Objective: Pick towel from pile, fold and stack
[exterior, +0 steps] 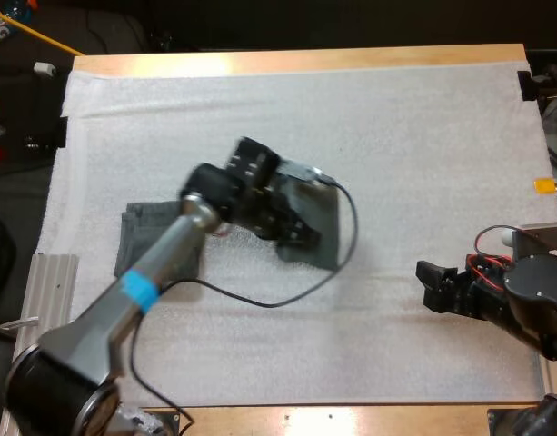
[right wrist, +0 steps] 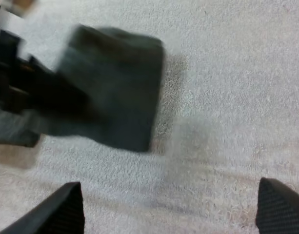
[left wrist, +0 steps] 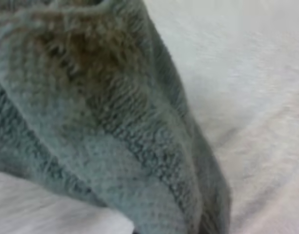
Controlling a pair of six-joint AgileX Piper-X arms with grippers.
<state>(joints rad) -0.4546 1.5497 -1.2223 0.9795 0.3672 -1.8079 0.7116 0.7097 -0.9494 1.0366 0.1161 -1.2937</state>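
Observation:
A dark grey-green towel [exterior: 322, 227] hangs just above the middle of the white mat, casting a shadow beneath it. My left gripper [exterior: 292, 229] is shut on its near left edge. The towel's [left wrist: 115, 136] weave runs close under the left wrist camera, draping in thick folds. From the right wrist view the towel [right wrist: 120, 97] looks like a flat dark rectangle with the left gripper [right wrist: 22, 92] at its side. A second towel [exterior: 146, 232] lies flat on the mat under my left arm. My right gripper [exterior: 430, 283] rests at the mat's right side, open [right wrist: 171, 197] over bare mat.
The white mat [exterior: 396, 136] covers most of the wooden table [exterior: 305, 59]. A ribbed metal rail [exterior: 51, 291] sits off the mat's left edge. Open mat lies between the held towel and my right gripper.

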